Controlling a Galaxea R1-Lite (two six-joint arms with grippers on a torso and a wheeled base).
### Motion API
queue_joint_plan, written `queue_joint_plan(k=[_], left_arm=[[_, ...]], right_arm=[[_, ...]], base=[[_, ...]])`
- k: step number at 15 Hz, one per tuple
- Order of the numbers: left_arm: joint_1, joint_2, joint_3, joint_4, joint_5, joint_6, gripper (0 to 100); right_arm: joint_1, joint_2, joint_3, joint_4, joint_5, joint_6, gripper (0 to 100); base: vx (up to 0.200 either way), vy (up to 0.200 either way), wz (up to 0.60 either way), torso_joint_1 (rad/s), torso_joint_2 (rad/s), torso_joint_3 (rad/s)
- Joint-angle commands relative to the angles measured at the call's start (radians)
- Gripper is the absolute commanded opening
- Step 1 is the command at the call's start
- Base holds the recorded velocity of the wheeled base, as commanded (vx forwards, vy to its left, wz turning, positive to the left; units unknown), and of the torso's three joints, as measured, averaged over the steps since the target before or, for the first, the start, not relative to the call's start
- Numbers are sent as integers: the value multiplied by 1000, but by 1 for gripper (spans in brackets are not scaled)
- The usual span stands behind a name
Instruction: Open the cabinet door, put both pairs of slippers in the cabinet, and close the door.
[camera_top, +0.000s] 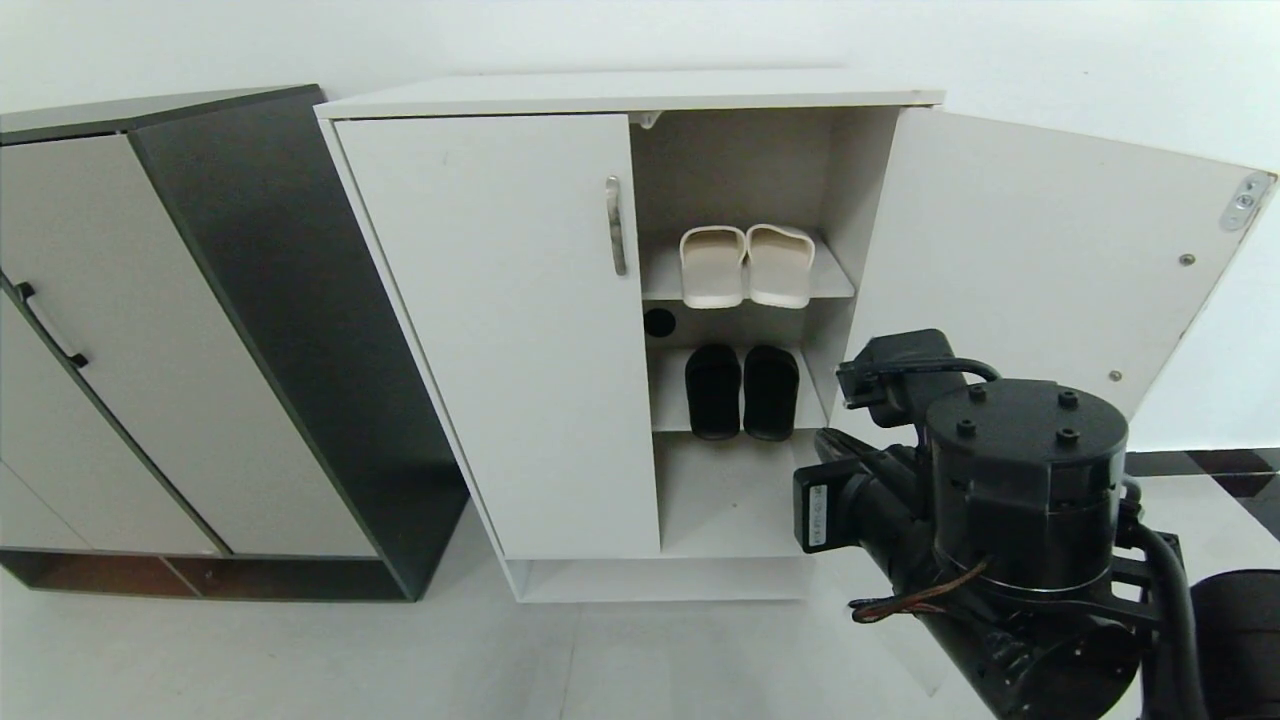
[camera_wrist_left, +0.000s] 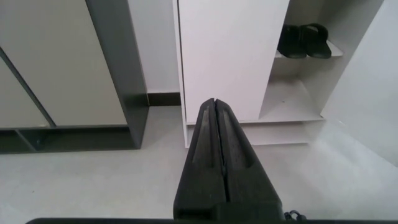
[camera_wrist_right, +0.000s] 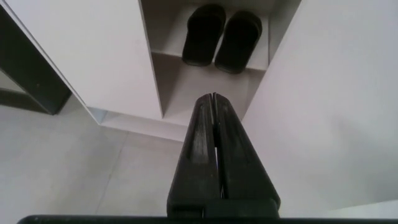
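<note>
Left gripper (camera_wrist_left: 214, 101): fingers pressed together, holding nothing, low over the floor (camera_top: 300, 650) in front of the cabinets. Right gripper (camera_wrist_right: 214, 96): also closed and empty, near the open compartment, beside the inner face of the open door (camera_top: 1020, 270). The right arm (camera_top: 1020, 480) is raised at the lower right of the head view.

The floor is pale grey tile with thin joints. The white cabinet (camera_top: 640, 95) stands on it. Its left door (camera_top: 500, 330) is closed and has a vertical metal handle (camera_top: 615, 225); its right door is swung wide to the robot's right.

Inside, the black slippers (camera_top: 742, 392) sit side by side on the middle shelf. The beige slippers (camera_top: 746, 265) sit side by side on the shelf above, toes facing in. A round hole (camera_top: 659, 322) shows in the back panel between the two shelves.

To the left, just beside the white cabinet, is a dark grey cabinet (camera_top: 290, 330), angled, with light doors and a black handle (camera_top: 50, 325).

Behind is a plain white wall (camera_top: 1100, 50), with a dark strip (camera_top: 1200, 462) along its base at the right.
</note>
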Motion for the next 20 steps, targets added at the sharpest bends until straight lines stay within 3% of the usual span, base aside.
queue_joint_plan(k=[1,9,20], left_arm=[[0,1,0,-1,0,0,0],[0,0,0,-1,0,1,0],[0,0,0,-1,0,1,0]], right_arm=[[0,3,0,-1,1,-1,0],[-8,3,-3,-1,1,-2,0],[-9,3,-5,-1,1,-2,0]], base=[[0,0,0,17,-256,-300],[0,0,0,68,-421,-352],[0,0,0,167,-479,-322]])
